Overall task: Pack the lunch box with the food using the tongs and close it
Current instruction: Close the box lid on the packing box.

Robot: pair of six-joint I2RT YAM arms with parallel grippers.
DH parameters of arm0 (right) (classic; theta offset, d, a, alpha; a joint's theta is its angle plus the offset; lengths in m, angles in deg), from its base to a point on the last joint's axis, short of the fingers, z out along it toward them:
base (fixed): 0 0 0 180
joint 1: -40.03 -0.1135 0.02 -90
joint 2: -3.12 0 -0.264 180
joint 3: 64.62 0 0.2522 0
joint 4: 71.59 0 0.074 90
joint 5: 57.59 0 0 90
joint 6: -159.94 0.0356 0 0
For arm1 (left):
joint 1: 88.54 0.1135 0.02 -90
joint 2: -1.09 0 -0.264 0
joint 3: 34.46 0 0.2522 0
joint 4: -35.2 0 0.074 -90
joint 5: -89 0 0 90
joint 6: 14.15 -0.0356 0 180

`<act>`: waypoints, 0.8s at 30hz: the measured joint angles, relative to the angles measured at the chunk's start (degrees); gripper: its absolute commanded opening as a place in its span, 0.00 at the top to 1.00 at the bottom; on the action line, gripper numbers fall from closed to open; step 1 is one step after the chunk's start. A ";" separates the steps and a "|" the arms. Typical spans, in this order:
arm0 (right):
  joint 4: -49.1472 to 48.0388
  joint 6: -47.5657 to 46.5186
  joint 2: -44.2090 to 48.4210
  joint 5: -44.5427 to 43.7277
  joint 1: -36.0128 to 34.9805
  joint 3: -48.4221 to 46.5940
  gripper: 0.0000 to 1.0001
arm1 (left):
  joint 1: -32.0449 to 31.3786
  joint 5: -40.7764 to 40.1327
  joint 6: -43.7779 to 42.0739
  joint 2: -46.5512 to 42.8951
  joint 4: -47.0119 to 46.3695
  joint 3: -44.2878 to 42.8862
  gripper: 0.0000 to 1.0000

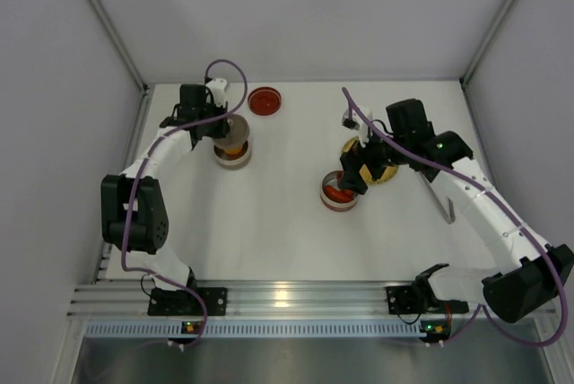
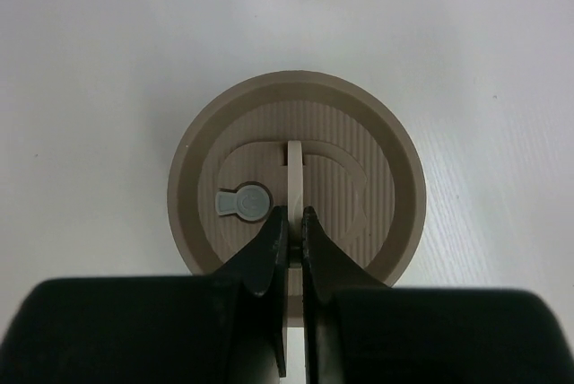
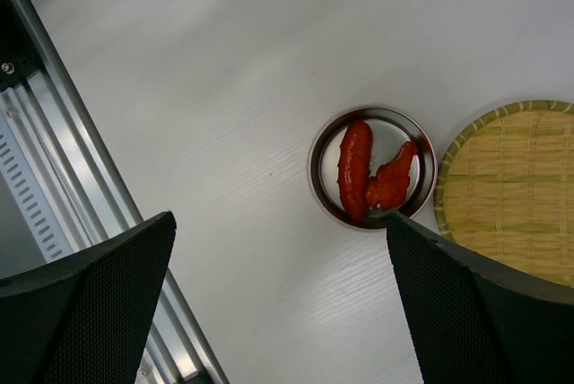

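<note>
Left wrist view: downturned left claw tight on lid handle; right claw agape.

The left gripper holds a beige lid, near a red lid. The right gripper hangs over a tin of red food beside the yellow plate.

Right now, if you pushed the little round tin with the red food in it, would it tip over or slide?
Probably slide: the tin looks low and wide, sitting flat on a smooth white table. The red pieces look glossy, so they might slip about inside. It seems to be thin metal, so it is likely light.
</note>
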 measured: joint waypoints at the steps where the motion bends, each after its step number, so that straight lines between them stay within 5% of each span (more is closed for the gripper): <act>1: -0.04 0.00 0.02 0.02 0.00 0.07 0.01 | -0.35 -1.27 1.05 0.00 0.57 -0.92 1.00; 15: -0.28 0.04 0.55 -0.09 0.02 1.14 0.01 | -6.29 -28.13 30.03 1.60 16.81 -5.77 1.00; 24: -0.55 0.04 0.98 -0.13 0.11 1.77 0.01 | -14.34 -42.36 34.62 2.58 16.98 -6.38 1.00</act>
